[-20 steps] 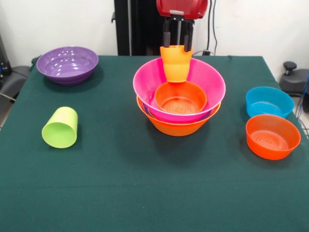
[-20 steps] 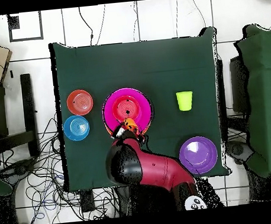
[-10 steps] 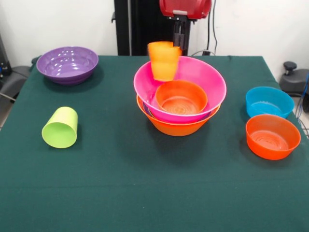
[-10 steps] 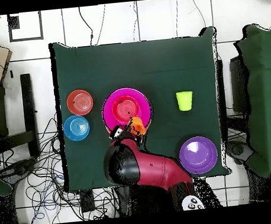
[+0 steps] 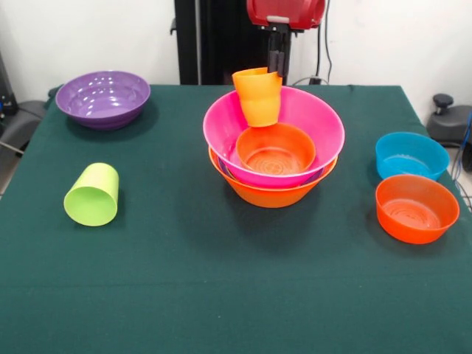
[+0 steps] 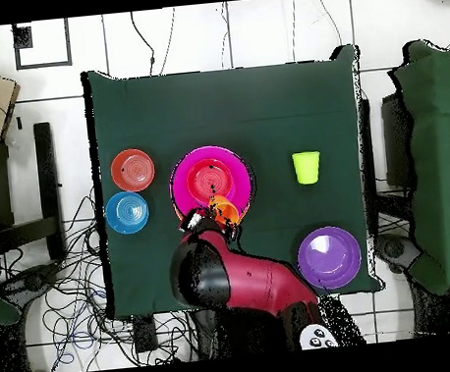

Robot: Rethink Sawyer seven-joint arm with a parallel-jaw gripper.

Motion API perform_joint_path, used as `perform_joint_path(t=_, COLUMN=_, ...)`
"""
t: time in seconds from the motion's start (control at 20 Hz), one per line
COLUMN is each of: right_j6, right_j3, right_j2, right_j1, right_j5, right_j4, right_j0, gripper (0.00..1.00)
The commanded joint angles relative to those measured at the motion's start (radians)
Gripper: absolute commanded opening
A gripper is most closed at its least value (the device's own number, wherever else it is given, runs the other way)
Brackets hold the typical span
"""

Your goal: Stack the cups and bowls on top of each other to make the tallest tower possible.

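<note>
Gripper: high over the far rim of the tower, at the top edge of the front view; its dark fingers show below the red arm head, and they are closed. It pinches the rim of the orange cup.
Orange cup: mouth up, tilted a little, inside the pink bowl against its far wall, at 12 o'clock of the small bowl nested there. From overhead it sits at the 6 o'clock rim of the pile.
Tower: near the centre of the surface; yellow-orange bowl outermost at the base, a sliver of purple at its left rim, pink bowl above, small red-orange bowl innermost.
Lime green cup: lying on its side at 9 o'clock of the tower, well apart, mouth toward the camera.
Purple bowl: upright at 10 o'clock, near the far left corner.
Blue bowl: upright at 3 o'clock of the tower.
Second red-orange bowl: upright, just in front of the blue one, rims touching or nearly so.
Surface: dark green cloth.
</note>
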Motion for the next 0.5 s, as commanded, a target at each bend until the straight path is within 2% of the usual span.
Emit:
perform_joint_path(t=0.05, right_j6=0.134, right_j3=-0.011, right_j2=0.044, right_j1=0.069, right_j5=0.053, right_j4=0.013, right_j0=0.017, gripper=0.0)
perform_joint_path(t=0.15, right_j6=0.13, right_j3=-0.015, right_j2=0.041, right_j1=0.061, right_j5=0.072, right_j4=0.016, right_j0=0.02, gripper=0.0)
perform_joint_path(t=0.35, right_j6=0.106, right_j3=-0.078, right_j2=0.004, right_j1=-0.038, right_j5=0.294, right_j4=0.05, right_j0=0.054, gripper=0.0)
perform_joint_path(t=0.4, right_j6=0.099, right_j3=-0.118, right_j2=-0.003, right_j1=-0.042, right_j5=0.351, right_j4=0.051, right_j0=0.056, gripper=0.0)
perform_joint_path(t=0.5, right_j6=0.098, right_j3=-0.178, right_j2=-0.007, right_j1=-0.011, right_j5=0.388, right_j4=0.052, right_j0=0.061, gripper=0.0)
